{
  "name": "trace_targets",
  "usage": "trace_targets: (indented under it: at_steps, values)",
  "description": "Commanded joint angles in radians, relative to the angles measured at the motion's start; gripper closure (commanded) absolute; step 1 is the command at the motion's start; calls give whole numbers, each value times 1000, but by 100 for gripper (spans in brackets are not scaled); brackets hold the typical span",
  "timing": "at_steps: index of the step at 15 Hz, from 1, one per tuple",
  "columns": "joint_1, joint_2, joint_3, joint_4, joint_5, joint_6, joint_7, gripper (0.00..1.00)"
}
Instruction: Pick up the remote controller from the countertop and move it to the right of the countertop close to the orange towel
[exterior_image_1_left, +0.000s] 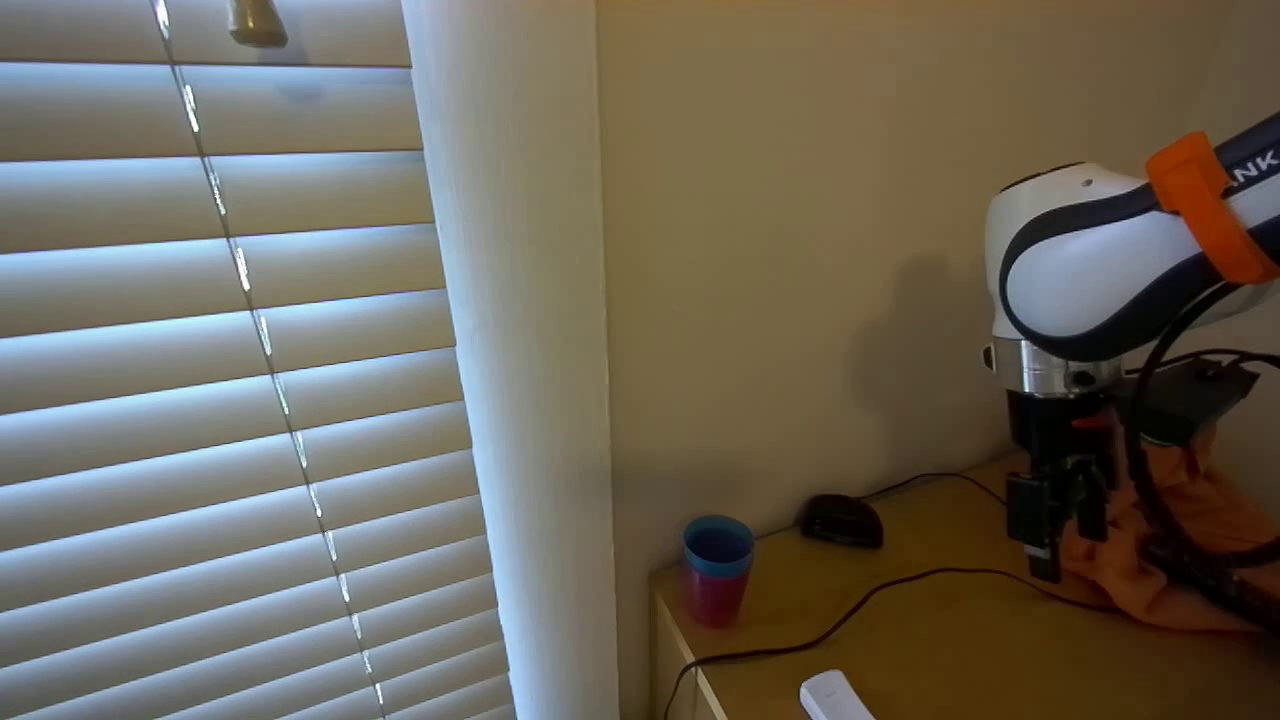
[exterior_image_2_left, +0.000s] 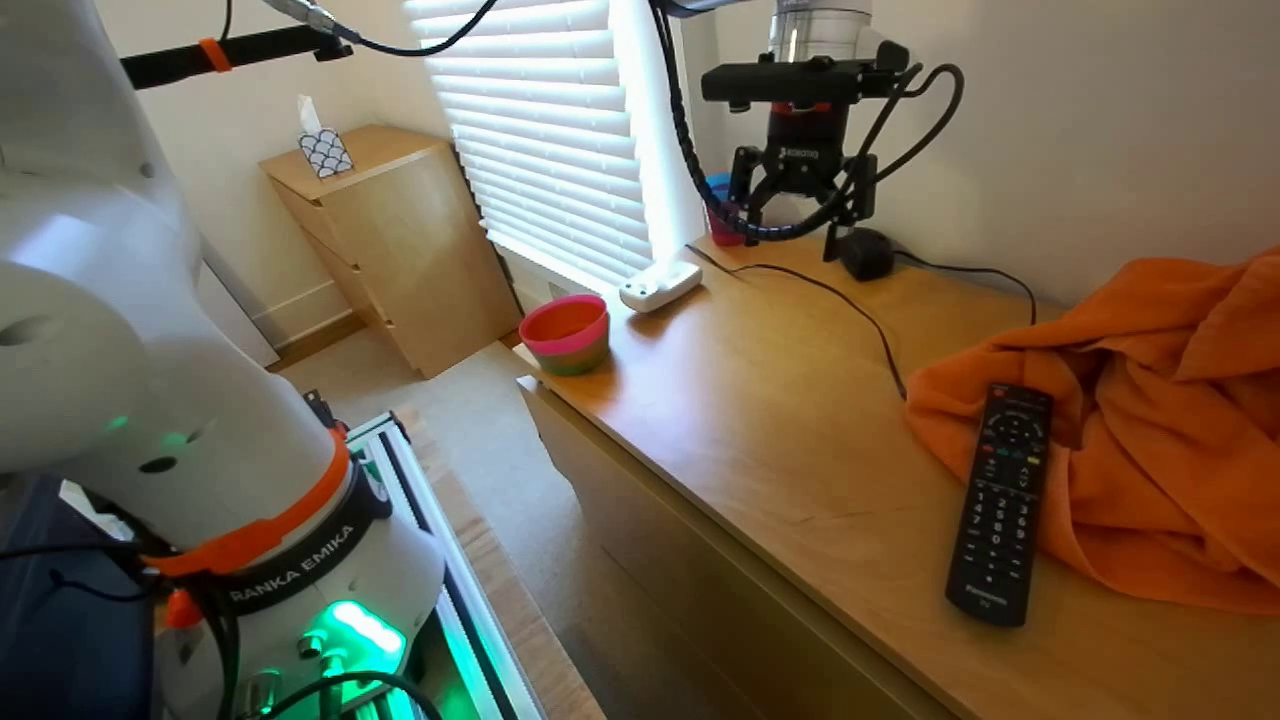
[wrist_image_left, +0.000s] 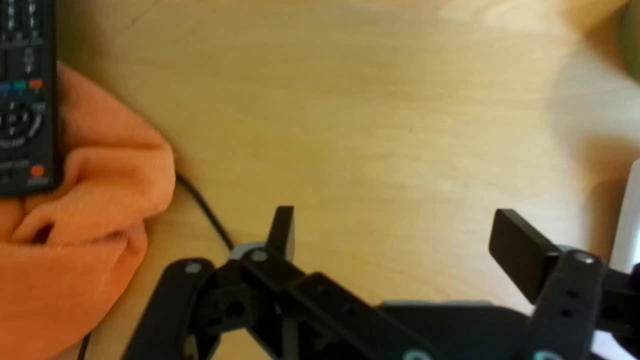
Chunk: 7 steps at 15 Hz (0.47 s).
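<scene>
A black remote (exterior_image_2_left: 1000, 505) with many buttons lies on the wooden countertop (exterior_image_2_left: 780, 400), its upper end on the edge of an orange towel (exterior_image_2_left: 1180, 430). In the wrist view, part of the remote (wrist_image_left: 25, 100) shows at the upper left, with the towel (wrist_image_left: 85, 240) below it. In an exterior view, the towel (exterior_image_1_left: 1180, 520) is behind the arm and the black remote is only partly visible. My gripper (wrist_image_left: 395, 235) is open and empty, with bare wood between its fingers. It hangs above the countertop in both exterior views (exterior_image_1_left: 1065, 545) (exterior_image_2_left: 792, 238), apart from the remote.
A white handheld device (exterior_image_2_left: 660, 286) lies near the countertop's far end, beside a pink and green bowl (exterior_image_2_left: 565, 335). A blue and red cup (exterior_image_1_left: 718, 570) and a black device (exterior_image_1_left: 842, 520) stand by the wall. A dark cable (exterior_image_2_left: 850, 300) crosses the countertop.
</scene>
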Motion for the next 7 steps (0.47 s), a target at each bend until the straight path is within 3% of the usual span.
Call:
trace_targets:
  at_steps: [1, 4, 6, 7]
  values:
    - [12, 54, -28, 28, -132, 166, -51, 0]
    - [-12, 97, -38, 38, -189, 364, -121, 0]
    - [-42, 115, -3, 34, -99, 451, -215, 0]
    - [-13, 92, -32, 27, -143, 398, -140, 0]
